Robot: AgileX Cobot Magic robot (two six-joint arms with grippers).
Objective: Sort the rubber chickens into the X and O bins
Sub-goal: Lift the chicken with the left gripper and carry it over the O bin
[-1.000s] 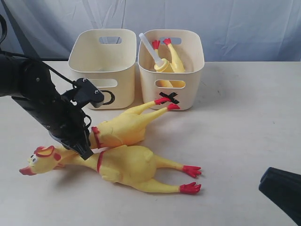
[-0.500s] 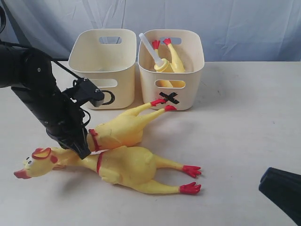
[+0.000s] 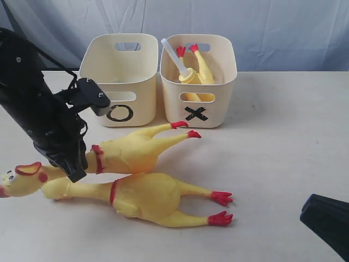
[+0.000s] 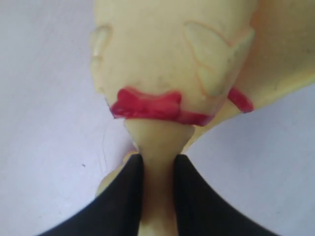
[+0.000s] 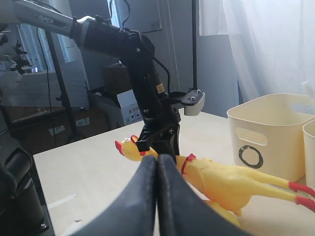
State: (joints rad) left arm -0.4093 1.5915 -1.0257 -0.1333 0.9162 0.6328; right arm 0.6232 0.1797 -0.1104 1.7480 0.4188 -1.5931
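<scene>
The rear chicken [image 3: 131, 153] is being lifted off the table [image 3: 272, 153] before the O bin [image 3: 143, 93] and X bin [image 3: 223, 98], against the front chicken [image 3: 152, 196]. The left gripper [image 4: 157, 164] clenches its neck beside the red band. A straight lift should clear the neighbour before any swing to a bin. The left wrist view shows the pinch; only the exterior view shows a third chicken [image 3: 203, 68] in the X bin. The right gripper [image 5: 156, 164] is closed and empty.
</scene>
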